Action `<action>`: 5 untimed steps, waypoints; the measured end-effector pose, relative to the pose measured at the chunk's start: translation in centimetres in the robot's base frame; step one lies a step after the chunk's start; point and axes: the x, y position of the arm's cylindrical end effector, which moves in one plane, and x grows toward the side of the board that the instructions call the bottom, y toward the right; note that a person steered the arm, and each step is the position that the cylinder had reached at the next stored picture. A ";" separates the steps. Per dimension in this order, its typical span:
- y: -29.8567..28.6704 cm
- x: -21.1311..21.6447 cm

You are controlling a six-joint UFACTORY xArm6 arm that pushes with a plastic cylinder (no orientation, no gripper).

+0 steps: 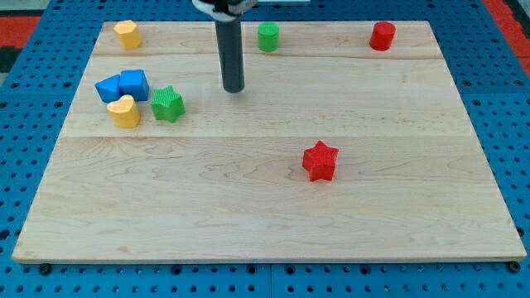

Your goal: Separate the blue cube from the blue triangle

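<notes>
My tip [234, 88] rests on the board near the top edge, a little left of centre, touching no block and pushing nothing; the rod has nothing it could hold. The nearest block is the green star [167, 104], down and to the left, near the left edge. Just beyond it sit the blue cube [133, 84] and the blue triangle [108, 88], touching side by side, the triangle nearer the left edge. A yellow heart [125, 111] lies against them from below. As I judge it, the risk is the crowding: a push coming from the right could catch the star first, or shove cube and triangle along together, or drag the heart with them, and the pair would stay joined.
</notes>
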 end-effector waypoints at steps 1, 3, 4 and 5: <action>-4.2 -2.7; -21.1 -3.1; -24.7 -3.0; -24.7 -2.8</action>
